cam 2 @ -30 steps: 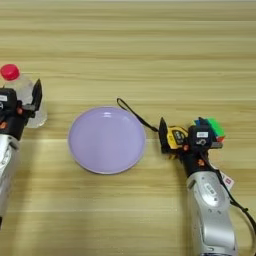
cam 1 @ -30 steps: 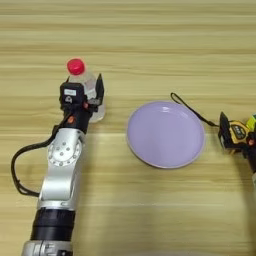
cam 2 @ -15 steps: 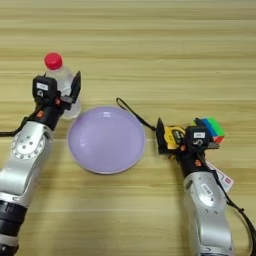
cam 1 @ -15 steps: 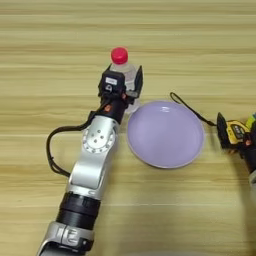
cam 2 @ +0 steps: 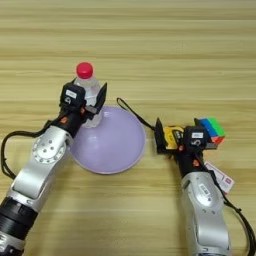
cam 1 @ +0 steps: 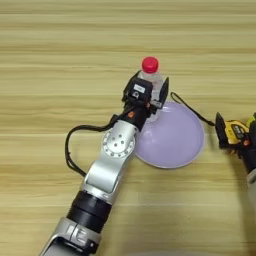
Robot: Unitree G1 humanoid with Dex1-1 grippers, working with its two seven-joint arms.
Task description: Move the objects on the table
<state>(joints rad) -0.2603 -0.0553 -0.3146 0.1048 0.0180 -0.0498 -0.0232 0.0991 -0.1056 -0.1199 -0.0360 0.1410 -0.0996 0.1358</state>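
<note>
The left gripper (cam 2: 89, 106) clamped the bottle (cam 2: 88, 95) upright over the plate's (cam 2: 112, 150) ten-o'clock rim, apparently for placing, while the right gripper (cam 2: 176, 141) sat open by the tape measure (cam 2: 174, 136) at three o'clock.

bottle (cam 2: 88, 95) clear, red cap | plate (cam 2: 112, 145) lilac | tape measure (cam 2: 172, 137) yellow-black | table (cam 2: 175, 55) tan planks
</note>
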